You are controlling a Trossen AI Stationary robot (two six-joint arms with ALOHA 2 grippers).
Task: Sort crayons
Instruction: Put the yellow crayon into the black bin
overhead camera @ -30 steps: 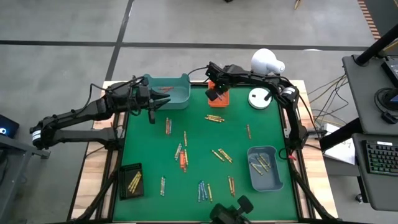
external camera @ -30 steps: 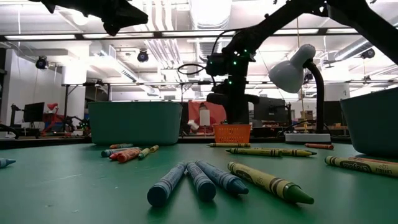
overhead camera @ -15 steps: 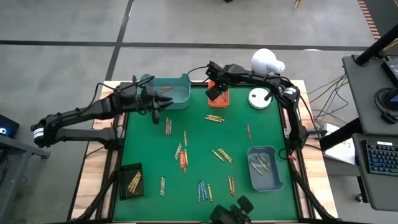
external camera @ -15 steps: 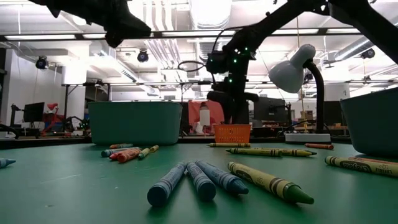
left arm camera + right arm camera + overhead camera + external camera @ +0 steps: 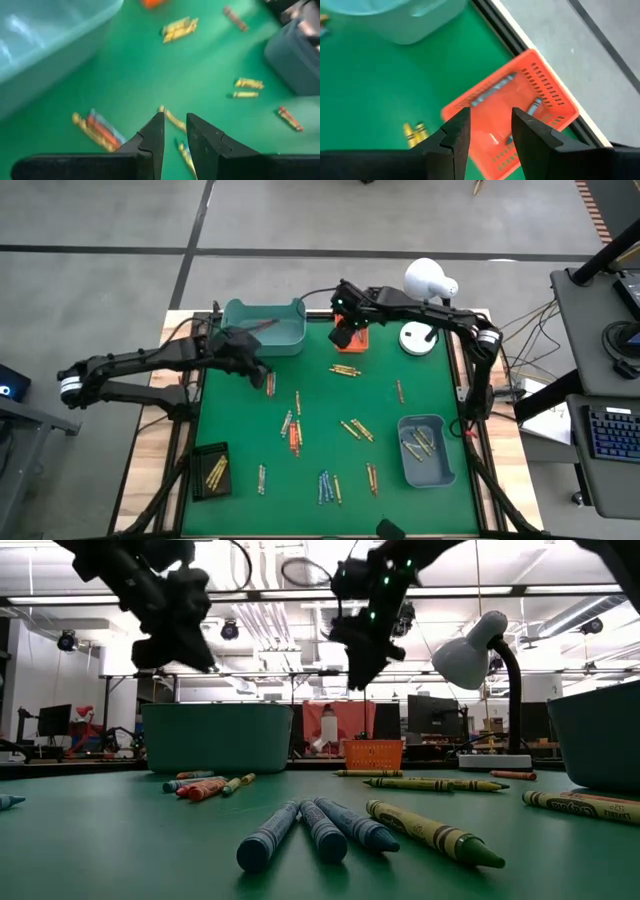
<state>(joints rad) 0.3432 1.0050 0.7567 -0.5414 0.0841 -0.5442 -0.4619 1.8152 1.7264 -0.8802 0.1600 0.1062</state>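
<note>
Right end effector [image 5: 343, 328] is now lifted over the orange tray [image 5: 352, 335] at the far edge of the tabletop [image 5: 420, 380], fingers spread and empty; a second ago it sat lower, right at the tray. Grey crayons lie in that tray [image 5: 492, 92], so I read this as a drop just finished.

Left end effector [image 5: 258, 368] has swung off the teal bin [image 5: 265, 327] at the far-left corner and now hangs over the green, near a few crayons just beside the bin [image 5: 270, 383]. Fingers close together with a thin gap, nothing between them.

Most crayons [image 5: 294, 432] are still scattered mid-tabletop, some already in the grey bin [image 5: 425, 450] and black tray [image 5: 211, 470]. Sorting is far from done; left looks set for the next pick.
</note>
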